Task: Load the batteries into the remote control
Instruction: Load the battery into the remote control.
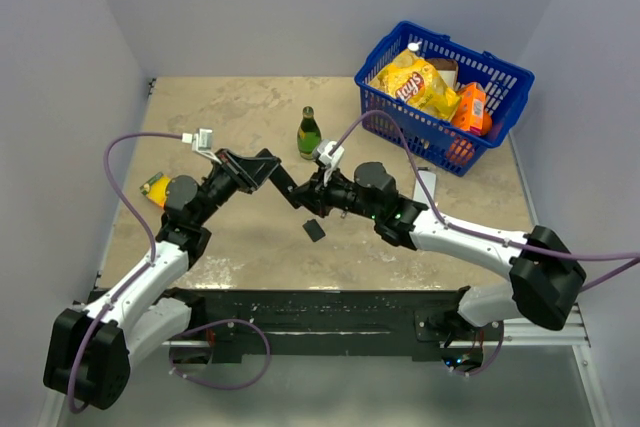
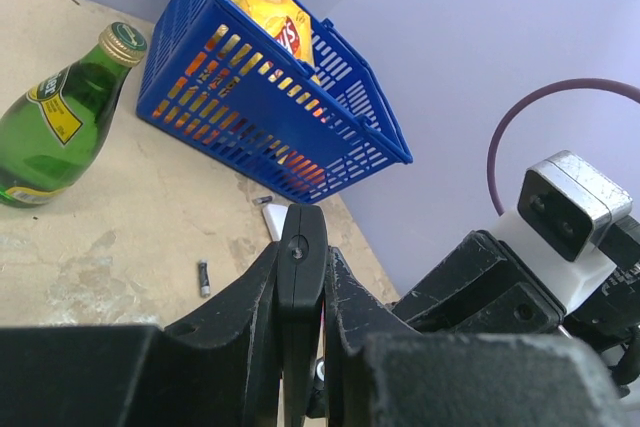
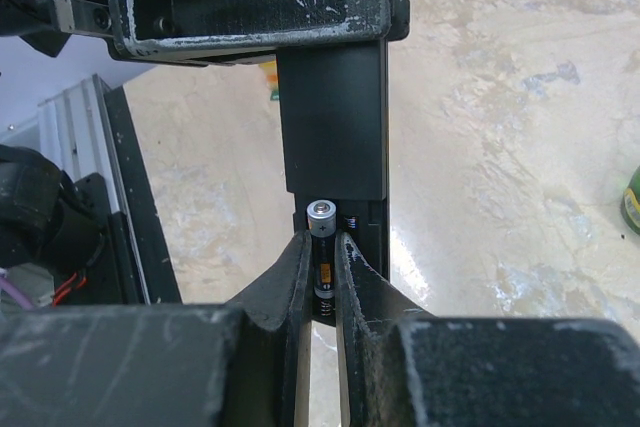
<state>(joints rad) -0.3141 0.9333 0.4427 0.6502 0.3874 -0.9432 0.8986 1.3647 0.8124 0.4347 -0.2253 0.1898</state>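
Remote control [image 3: 335, 117]: sits clamped by one end between the closed-in jaws of the left gripper [image 2: 301, 252], jutting out past their tips with its open bay turned toward the right gripper [image 3: 322, 265]. Held battery [image 3: 321, 227]: stands pinched between the right jaws, silvery cap poking just beyond their tips and meeting the bay's near end beside a small spring [image 3: 350, 223]. Loose battery [image 2: 204, 278]: lies on the table [image 2: 90, 257] out ahead of the left jaws, well apart from them.
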